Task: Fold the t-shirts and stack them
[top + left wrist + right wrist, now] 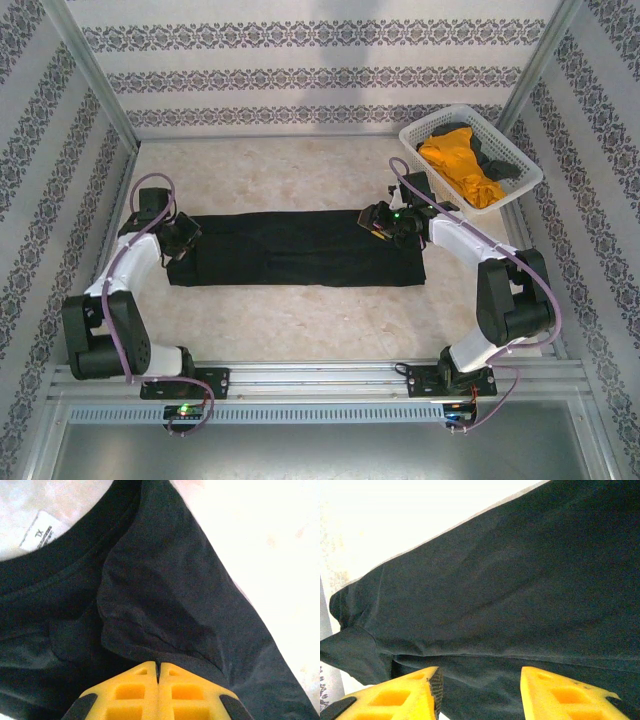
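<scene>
A large black t-shirt (pixel 295 248) lies folded into a long strip across the middle of the table. My left gripper (pixel 185 235) sits at the strip's left end, by the collar. Its yellow fingers (pixel 130 695) are shut, with a raised flap of the black t-shirt (pixel 165 580) pinched at their tips (pixel 158 667). My right gripper (pixel 378 222) hovers over the strip's right end. In the right wrist view it is open (pixel 480 680), its fingers well apart above the black t-shirt (pixel 520 590). An orange-yellow t-shirt (pixel 460 165) and another dark t-shirt (pixel 497 160) lie crumpled in the basket.
The white lattice basket (pixel 415 135) stands at the back right, close to the right arm. A white size label (pixel 37 532) shows inside the collar. Patterned walls close in the table on three sides. Bare table lies in front of and behind the strip.
</scene>
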You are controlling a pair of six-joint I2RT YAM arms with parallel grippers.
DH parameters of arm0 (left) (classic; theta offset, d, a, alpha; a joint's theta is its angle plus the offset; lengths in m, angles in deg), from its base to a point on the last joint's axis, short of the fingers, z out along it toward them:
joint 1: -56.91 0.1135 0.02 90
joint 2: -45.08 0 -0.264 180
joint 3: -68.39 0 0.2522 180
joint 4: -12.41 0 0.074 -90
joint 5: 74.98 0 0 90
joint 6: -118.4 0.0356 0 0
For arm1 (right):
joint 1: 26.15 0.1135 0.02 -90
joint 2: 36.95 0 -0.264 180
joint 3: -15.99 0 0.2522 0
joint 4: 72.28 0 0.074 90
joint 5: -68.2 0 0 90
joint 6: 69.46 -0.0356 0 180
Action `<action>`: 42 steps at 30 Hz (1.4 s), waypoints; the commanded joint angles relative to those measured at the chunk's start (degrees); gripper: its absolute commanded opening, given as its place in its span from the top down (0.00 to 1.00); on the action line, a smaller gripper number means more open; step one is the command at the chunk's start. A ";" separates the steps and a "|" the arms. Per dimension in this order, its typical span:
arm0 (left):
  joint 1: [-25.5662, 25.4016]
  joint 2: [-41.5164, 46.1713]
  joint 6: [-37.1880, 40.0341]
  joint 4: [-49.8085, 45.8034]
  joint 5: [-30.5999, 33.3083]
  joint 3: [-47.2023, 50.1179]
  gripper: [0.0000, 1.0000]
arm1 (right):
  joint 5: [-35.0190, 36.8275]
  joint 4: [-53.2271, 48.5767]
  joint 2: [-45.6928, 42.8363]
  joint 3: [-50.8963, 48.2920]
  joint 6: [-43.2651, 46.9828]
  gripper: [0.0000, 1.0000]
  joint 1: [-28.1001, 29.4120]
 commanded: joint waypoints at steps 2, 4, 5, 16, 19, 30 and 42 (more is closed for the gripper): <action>0.99 -3.18 4.38 -2.98 0.73 -3.82 1.00 | -1.11 -0.74 -0.37 0.99 0.54 0.54 -0.04; 1.18 -4.98 5.49 -3.18 1.04 -5.36 1.00 | -0.87 -0.76 -0.63 0.66 0.63 0.54 -0.06; 1.19 -5.83 5.99 -3.25 1.41 -6.03 1.00 | -0.76 -0.81 -0.76 0.52 0.62 0.54 -0.06; 1.79 -12.02 8.31 4.62 5.65 -6.00 1.00 | -0.69 2.48 -4.22 -2.82 0.72 0.56 -0.73; 2.56 -12.68 7.53 9.63 5.80 -3.40 1.00 | -2.15 4.88 -5.65 -4.12 0.61 0.56 -0.80; 3.22 -13.80 7.80 7.09 8.81 -7.37 0.54 | -2.72 3.22 -8.00 -5.70 1.84 0.56 -2.47; -6.41 2.67 -9.26 7.37 7.81 9.31 0.63 | 2.58 -8.29 5.56 2.62 6.63 0.60 -11.45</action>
